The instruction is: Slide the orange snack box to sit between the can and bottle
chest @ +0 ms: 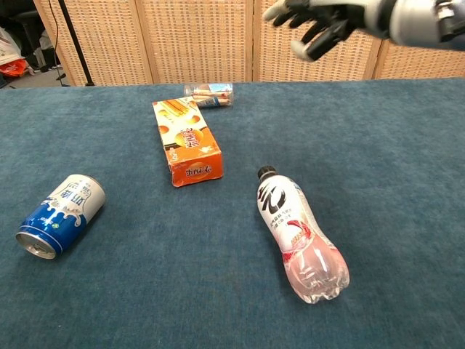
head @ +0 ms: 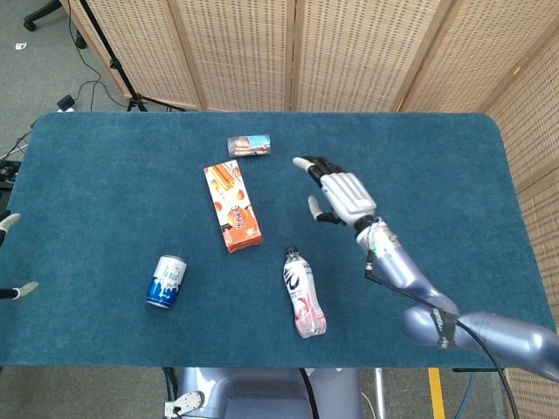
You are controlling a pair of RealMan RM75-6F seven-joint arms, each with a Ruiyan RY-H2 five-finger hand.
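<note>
1. While the right hand (head: 342, 194) hangs raised above the table (head: 437, 166) with its fingers spread and nothing in them, the box (head: 233, 207) lies flat on the blue cloth, untouched.
2. Lengthwise, the box points away from the robot; its near end reaches toward the gap between the can (head: 166, 281) on the left and the bottle (head: 302, 291) on the right, both lying on their sides.
3. Judged from the head view, the box sits mostly behind the line joining can and bottle, so the task looks close to done but may need one more nudge toward the robot.
4. Risk one: a push on a far corner rather than the middle of the far end could spin the box instead of sliding it straight.
5. Risk two: the can and bottle can both roll, so a box or hand that brushes either may send it off and widen or shift the gap.
6. Risk three: a small clear pack (head: 249, 145) lies near the box's far end, and a hand reaching there could knock it.
7. Only the fingertips of the left hand (head: 10, 253) show at the left edge of the head view, well apart from everything; it is spread, not clenched.
</note>
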